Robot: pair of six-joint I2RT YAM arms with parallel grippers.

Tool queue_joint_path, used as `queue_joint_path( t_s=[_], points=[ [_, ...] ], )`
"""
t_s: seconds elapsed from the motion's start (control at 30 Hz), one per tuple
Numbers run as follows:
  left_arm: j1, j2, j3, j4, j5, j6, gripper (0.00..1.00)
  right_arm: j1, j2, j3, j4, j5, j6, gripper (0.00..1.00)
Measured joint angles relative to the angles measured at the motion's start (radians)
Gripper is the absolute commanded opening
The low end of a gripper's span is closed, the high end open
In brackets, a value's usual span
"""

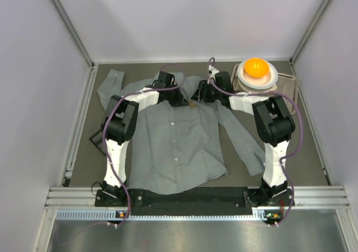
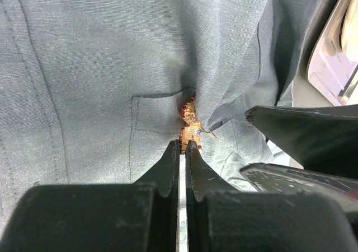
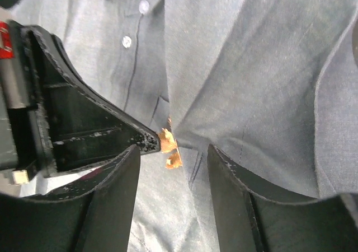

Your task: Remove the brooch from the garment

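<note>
Left claw (image 2: 183, 147), narrowed almost shut, appears to pinch the tiny irregular orange-red brooch (image 2: 190, 126) at its tips. The brooch is not yet off the grey button-up cloth shirt (image 2: 84, 67). Right claw (image 3: 174, 149) hangs half open just short of the brooch. Removal remains.

The left arm (image 1: 114, 154) and the right arm (image 1: 273, 162) had white link housings joined by chunky black joints, with a purple cable (image 1: 170, 66) looping along each. Up close, the jaws were matte black tapering wedges with scuffed, pale-flecked edges. A small red marking (image 3: 4, 39) showed on one housing.
</note>
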Motion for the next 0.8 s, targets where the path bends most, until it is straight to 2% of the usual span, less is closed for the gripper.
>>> queue_joint_path(
  t_s=[0.43,0.8],
  points=[
    [-0.008,0.0,0.035,-0.051,-0.085,-0.143,0.0,-0.024,-0.018,-0.053,0.114,-0.027,0.056,0.52],
    [-0.005,0.0,0.083,-0.128,-0.205,-0.16,0.0,-0.044,-0.04,-0.084,0.159,-0.039,0.078,0.52]
  ],
)
